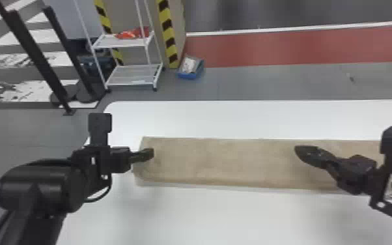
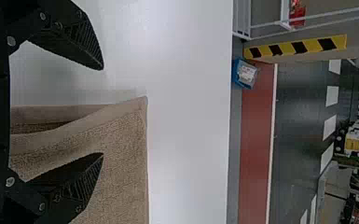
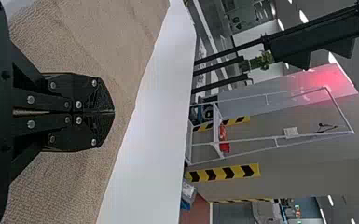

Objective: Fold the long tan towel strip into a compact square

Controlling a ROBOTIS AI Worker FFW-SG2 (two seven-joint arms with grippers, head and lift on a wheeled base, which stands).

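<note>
- The tan towel strip (image 1: 224, 164) lies lengthwise from left to right across the white counter (image 1: 221, 216), its right end reaching the head view's edge.
- The left gripper (image 2: 103, 112) is at the strip's left end, fingers wide apart and holding nothing: one is over bare counter, the other over cloth. Layers part slightly there.
- The right gripper (image 3: 113, 112) is over the strip, right of the left one, fingers together with no cloth between them; whether it presses down I cannot tell.
- The step in hand looks like taking the left end for the first crosswise fold.
- Next, the left gripper should close on all layers, lift and carry them right.
</note>
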